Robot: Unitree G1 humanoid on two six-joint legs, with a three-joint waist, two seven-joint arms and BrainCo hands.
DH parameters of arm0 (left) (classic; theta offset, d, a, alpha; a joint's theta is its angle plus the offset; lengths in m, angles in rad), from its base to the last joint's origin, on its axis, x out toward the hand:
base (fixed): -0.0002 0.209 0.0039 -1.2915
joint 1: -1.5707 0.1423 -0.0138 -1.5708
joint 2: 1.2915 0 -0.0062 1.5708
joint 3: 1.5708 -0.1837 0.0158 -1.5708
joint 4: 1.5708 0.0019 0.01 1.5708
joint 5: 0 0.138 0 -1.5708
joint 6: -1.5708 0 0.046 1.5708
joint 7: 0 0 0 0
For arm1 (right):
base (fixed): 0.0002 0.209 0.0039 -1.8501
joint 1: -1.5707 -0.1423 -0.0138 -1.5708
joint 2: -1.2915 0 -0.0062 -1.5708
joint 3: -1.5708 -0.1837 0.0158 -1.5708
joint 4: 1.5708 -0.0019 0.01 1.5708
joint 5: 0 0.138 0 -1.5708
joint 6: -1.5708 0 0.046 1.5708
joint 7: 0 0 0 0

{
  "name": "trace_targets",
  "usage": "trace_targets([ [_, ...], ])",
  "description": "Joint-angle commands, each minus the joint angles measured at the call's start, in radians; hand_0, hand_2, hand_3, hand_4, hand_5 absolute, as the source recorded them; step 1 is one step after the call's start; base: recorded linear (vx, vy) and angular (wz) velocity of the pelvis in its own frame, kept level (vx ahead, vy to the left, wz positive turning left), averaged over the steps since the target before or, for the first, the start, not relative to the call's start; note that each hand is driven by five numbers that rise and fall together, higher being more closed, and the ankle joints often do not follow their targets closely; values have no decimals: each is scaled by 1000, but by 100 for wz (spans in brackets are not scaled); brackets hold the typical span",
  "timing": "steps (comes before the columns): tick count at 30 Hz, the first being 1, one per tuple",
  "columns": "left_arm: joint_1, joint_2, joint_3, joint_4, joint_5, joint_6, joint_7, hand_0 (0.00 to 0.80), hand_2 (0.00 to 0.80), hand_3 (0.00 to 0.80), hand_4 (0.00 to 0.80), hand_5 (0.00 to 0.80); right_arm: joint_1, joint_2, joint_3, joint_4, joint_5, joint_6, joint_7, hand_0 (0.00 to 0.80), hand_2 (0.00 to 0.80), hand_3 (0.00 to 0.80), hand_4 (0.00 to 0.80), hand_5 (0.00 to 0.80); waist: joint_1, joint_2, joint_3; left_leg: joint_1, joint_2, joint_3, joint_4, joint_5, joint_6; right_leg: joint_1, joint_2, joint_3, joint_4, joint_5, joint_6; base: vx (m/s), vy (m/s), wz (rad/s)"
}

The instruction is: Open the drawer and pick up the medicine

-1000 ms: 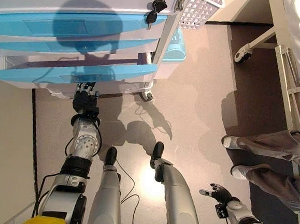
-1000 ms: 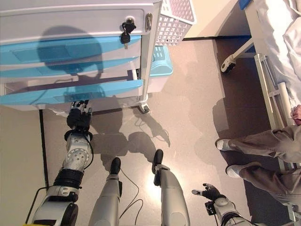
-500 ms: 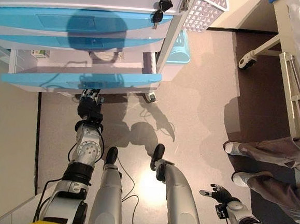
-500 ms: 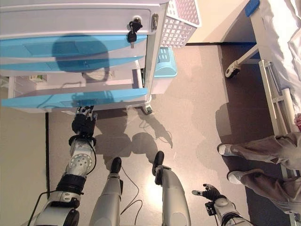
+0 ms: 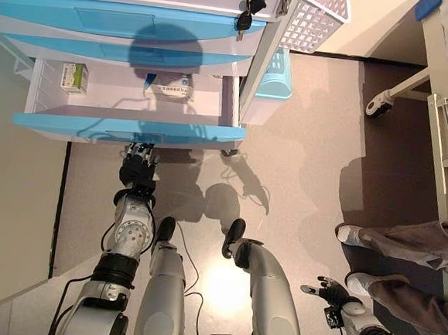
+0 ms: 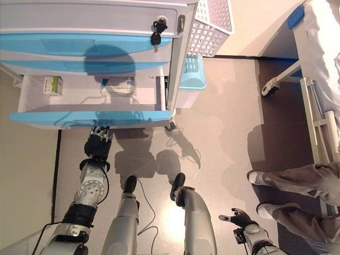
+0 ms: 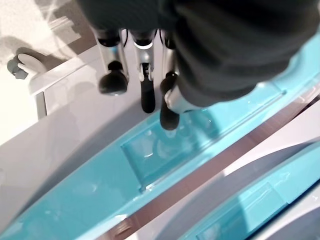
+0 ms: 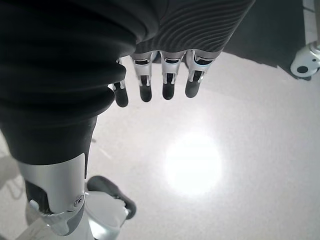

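Medicine: a green-white box point(image 5: 74, 77) sits by the drawer's point(image 5: 126, 129) left side, and a flat white packet point(image 5: 170, 88) lies near the middle; neither is held. Left hand point(image 5: 138, 168) sits under the drawer's blue front point(image 7: 150, 160), fingers point(image 7: 145, 90) curled at its lower edge; we judge it hooked there, pulling. Right hand point(image 5: 329, 289) hangs idle low beside the robot's right side, fingers loosely spread, nothing in it. To do this well, we would pull straight out, stop before the drawer tips, then let go and reach over the front. Versus earlier frames, the drawer is much further out and the medicine now shows. A person's legs point(image 5: 403, 259) stand near a bed frame point(image 5: 444, 130).
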Motion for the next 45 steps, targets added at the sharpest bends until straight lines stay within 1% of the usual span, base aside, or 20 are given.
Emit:
trace_targets([
  [1, -81, 57, 18, -403, 132, -119, -168, 800, 800, 800, 800, 800, 100, -54, 17, 26, -17, 7, -9, 0, 0, 0, 0, 0, 15, 31, -99, -142, -92, 4, 16, 123, 37, 55, 24, -25, -10, -21, 76, -10, -42, 7],
  [2, -71, 55, 18, -415, 131, -114, -172, 800, 800, 800, 800, 800, 100, -52, 17, 26, -18, 6, -9, 0, 0, 0, 0, 0, 20, 30, -97, -141, -92, -4, 16, 125, 36, 57, 24, -32, -3, -27, 74, -5, -29, 10],
  [6, -61, 55, 11, -426, 132, -109, -176, 800, 800, 800, 800, 800, 100, -53, 16, 25, -17, 6, -10, 0, 0, 0, 0, 0, 26, 29, -92, -138, -92, -12, 16, 128, 34, 65, 24, -39, 0, -32, 71, -9, -36, 12],
  [16, 9, 52, -16, -480, 120, -77, -204, 800, 800, 800, 800, 800, 93, -52, 20, 27, -17, 6, -13, 0, 0, 0, 0, 0, 55, 29, -77, -134, -92, -43, 12, 140, 29, 79, 23, -80, 19, -53, 66, -8, -42, 10],
  [29, 84, 85, -75, -579, 88, -33, -261, 800, 800, 800, 800, 800, 90, -48, 33, 13, -21, 0, -11, 0, 0, 0, 0, 0, 92, 19, -66, -125, -92, -86, -3, 155, 23, 101, 24, -125, 27, -73, 64, 20, -40, 14],
  [30, 93, 92, -76, -593, 82, -29, -264, 800, 800, 800, 800, 800, 92, -46, 37, 7, -20, -3, -9, 0, 0, 0, 0, 0, 96, 8, -65, -111, -94, -90, 0, 126, 22, 112, 26, -119, 37, -104, 74, 20, -33, 6],
  [31, 93, 93, -77, -595, 82, -29, -264, 800, 800, 800, 800, 800, 92, -45, 36, 6, -19, -3, -10, 0, 0, 0, 0, 0, 100, 14, -61, -121, -93, -92, -8, 157, 22, 106, 26, -133, 29, -76, 65, 126, -125, 12],
  [32, 101, 97, -83, -606, 75, -23, -268, 800, 800, 800, 800, 800, 96, -44, 39, 7, -18, -5, -10, 0, 0, 0, 0, 0, 104, 0, -61, -109, -93, -98, -6, 132, 20, 116, 27, -128, 37, -108, 73, 31, -63, 15],
  [40, 121, 124, -104, -653, 66, -8, -275, 800, 800, 800, 800, 800, 104, -42, 40, 5, -6, -8, -15, 0, 0, 0, 0, 0, 130, -15, -52, -100, -96, -123, -29, 143, 17, 130, 21, -162, 45, -126, 76, 53, -55, 18],
  [45, 119, 137, -115, -679, 68, -6, -271, 800, 800, 800, 800, 800, 104, -38, 44, 0, 2, -11, -18, 0, 0, 0, 0, 0, 141, -19, -48, -99, -104, -136, -31, 145, 17, 140, 16, -176, 52, -137, 76, 38, -23, 13],
])
